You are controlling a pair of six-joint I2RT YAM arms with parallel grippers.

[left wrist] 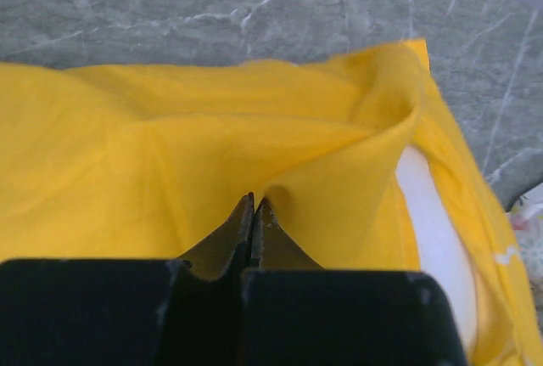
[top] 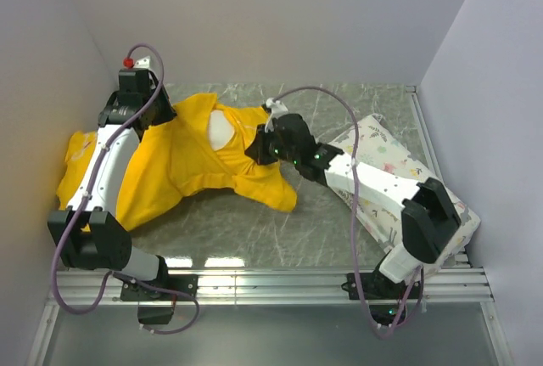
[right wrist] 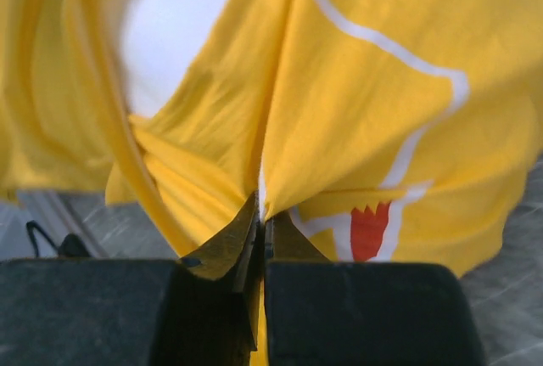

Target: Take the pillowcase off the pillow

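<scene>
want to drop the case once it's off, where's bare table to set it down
Bare table lies between the pillowcase and the front rail, and in a strip by the back wall, far right. Crowded: fabric and the left arm cover the left; the printed pillow and right arm fill the right.

Patterned pillow (top: 390, 152) on marble table (top: 322, 213)

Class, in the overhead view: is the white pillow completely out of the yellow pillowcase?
No; only a small patch of the pillow shows through the opening of the pillowcase.
</scene>
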